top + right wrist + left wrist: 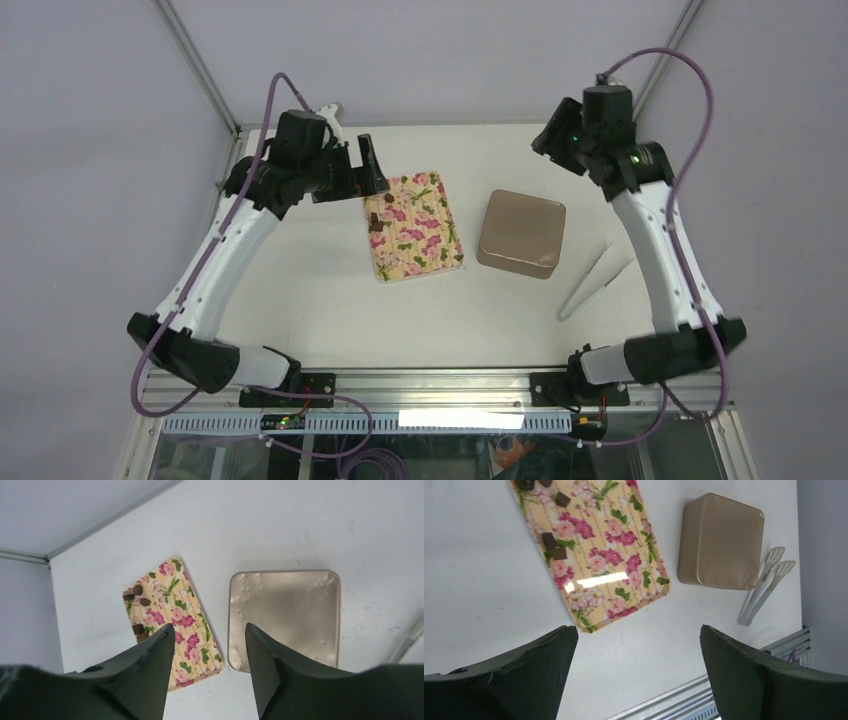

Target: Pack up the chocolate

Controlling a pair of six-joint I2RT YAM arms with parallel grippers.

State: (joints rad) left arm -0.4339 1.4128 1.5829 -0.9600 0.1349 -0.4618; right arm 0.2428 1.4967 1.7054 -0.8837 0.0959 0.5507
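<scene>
Arms raised, jaws apart, chocolate on tray

The white bench carried three things, none touching another. A flowered rectangular tray lay flat left of the middle. A closed tan square box sat near it on the right, and pale tongs lay beyond the box, further right.

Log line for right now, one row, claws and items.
left claw: open, empty | right claw: open, empty | chocolate: few pieces at one corner of flowered tray | box: closed, right of tray | tongs: beside box
</scene>
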